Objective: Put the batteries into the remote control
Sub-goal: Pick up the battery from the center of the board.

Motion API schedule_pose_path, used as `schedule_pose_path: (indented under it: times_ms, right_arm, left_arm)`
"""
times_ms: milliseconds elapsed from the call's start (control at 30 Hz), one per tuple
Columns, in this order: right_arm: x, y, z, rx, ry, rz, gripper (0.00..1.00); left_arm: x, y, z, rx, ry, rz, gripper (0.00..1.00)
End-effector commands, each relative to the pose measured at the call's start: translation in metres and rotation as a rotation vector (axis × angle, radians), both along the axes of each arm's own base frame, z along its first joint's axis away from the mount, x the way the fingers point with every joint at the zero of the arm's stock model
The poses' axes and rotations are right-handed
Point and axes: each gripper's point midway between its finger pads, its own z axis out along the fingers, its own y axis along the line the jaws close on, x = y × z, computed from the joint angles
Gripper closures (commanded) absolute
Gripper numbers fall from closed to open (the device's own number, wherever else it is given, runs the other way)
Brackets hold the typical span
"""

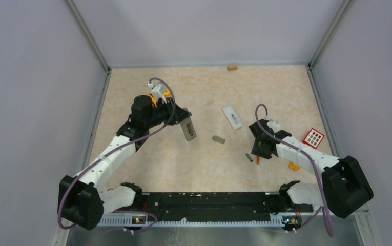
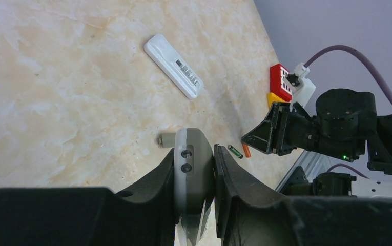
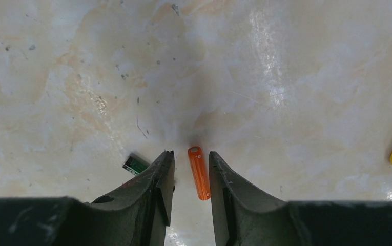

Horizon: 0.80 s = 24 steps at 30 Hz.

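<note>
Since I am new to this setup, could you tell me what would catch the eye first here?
The left gripper clamps a grey plastic remote control, left of centre. On the right side, the right gripper straddles a thin orange cylindrical battery lying on the beige tabletop, jaws not yet touching it, with a dark green battery beside one finger.

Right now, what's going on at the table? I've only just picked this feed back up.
The left pincer is clamped on a grey oblong plastic remote control. The right pincer is down at the beige marbled table, its jaws straddling a small orange cylindrical battery that lies flat. A gap shows on one side, so the battery does not look gripped yet. A small dark green battery lies just beside that pincer.
</note>
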Motion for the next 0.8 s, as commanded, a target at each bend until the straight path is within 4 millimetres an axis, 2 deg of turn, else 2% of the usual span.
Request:
schedule_pose_path:
  times_ms: [0, 400, 533, 633, 700, 767]
  right_arm:
    - [-0.006, -0.002, -0.006, 0.011, 0.024, -0.023, 0.69]
    - [-0.02, -0.002, -0.021, 0.031, 0.074, -0.024, 0.81]
    - [-0.018, -0.004, -0.02, 0.022, 0.061, -0.033, 0.94]
    - [-0.005, 0.0, -0.004, 0.039, -0.01, -0.019, 0.97]
    - [0.009, 0.008, 0.019, 0.08, -0.101, 0.007, 0.97]
    - [0.025, 0.02, 0.051, 0.15, -0.225, 0.06, 0.98]
  left_arm:
    - [0.003, -0.007, 0.016, -0.032, -0.073, -0.041, 1.0]
    - [0.004, -0.012, 0.02, -0.059, -0.075, -0.063, 1.0]
    - [0.003, -0.014, 0.02, -0.069, -0.072, -0.075, 1.0]
    - [-0.001, -0.02, 0.02, -0.098, -0.077, -0.118, 1.0]
    - [-0.006, -0.025, 0.024, -0.128, -0.087, -0.161, 1.0]
    - [-0.009, -0.029, 0.029, -0.154, -0.098, -0.2, 1.0]
